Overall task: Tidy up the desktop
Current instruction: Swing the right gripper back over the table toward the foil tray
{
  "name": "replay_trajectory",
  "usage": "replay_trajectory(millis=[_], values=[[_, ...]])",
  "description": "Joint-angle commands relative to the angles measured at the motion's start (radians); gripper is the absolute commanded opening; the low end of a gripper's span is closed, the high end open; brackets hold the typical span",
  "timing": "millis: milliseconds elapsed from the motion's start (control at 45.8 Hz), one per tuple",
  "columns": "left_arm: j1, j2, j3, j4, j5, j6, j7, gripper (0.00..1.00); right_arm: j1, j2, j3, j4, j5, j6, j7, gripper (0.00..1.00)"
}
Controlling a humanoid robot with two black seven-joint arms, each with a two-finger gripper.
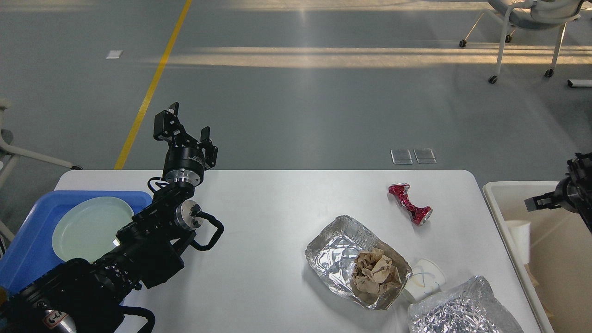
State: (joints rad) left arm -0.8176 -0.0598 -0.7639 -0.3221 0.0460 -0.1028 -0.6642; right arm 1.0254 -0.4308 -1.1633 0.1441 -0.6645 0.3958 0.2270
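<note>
While right claw (532, 202) hangs over off-white bin (532, 187), fingers spread and empty, white cup (519, 233) inside: lift clear, then crushed red can (410, 203) on bench (259, 212). Left claw (185, 132) wide, idle.

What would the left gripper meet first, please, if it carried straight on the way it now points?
Probably nothing: the left gripper points up and away beyond the far edge of the desktop, with only bare floor behind it. Depth is hard to judge.

Bright, even light; warm sun streaks cross the floor (323, 55), foil tray (342, 245) glints, shadows soft, focus sharp.
</note>
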Motion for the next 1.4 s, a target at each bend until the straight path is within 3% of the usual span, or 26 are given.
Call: replay_trajectory(millis=[0, 219, 503, 590, 787, 1027, 1377], values=[[0.0, 0.0, 0.0, 0.0, 0.0, 0.0, 0.0, 0.99, 0.005, 0.0, 0.002, 0.005, 0.005, 0.0, 0.0, 1.0], [0.0, 0.0, 0.0, 0.0, 0.0, 0.0, 0.0, 0.99, 0.096, -0.011, 0.005, 0.106, 0.083, 0.008, 0.008, 1.0], [0.0, 0.0, 0.0, 0.0, 0.0, 0.0, 0.0, 0.99, 0.508, -0.074, 0.01, 0.598, 0.092, 0.028, 0.0, 1.0], [0.0, 0.0, 0.0, 0.0, 0.0, 0.0, 0.0, 0.99, 0.714, -0.105, 0.016, 0.793, 0.106, 0.11, 0.0, 1.0], [0.0, 0.0, 0.0, 0.0, 0.0, 0.0, 0.0, 0.99, 1.01, -0.137, 0.021, 1.0, 0.146, 0.296, 0.005, 1.0], [0.0, 0.0, 0.0, 0.0, 0.0, 0.0, 0.0, 0.99, 1.266, -0.189, 0.137, 1.123, 0.198, 0.564, 0.009, 1.0], [0.0, 0.0, 0.0, 0.0, 0.0, 0.0, 0.0, 0.99, 1.441, -0.252, 0.429, 1.143, 0.315, 0.564, 0.0, 1.0]])
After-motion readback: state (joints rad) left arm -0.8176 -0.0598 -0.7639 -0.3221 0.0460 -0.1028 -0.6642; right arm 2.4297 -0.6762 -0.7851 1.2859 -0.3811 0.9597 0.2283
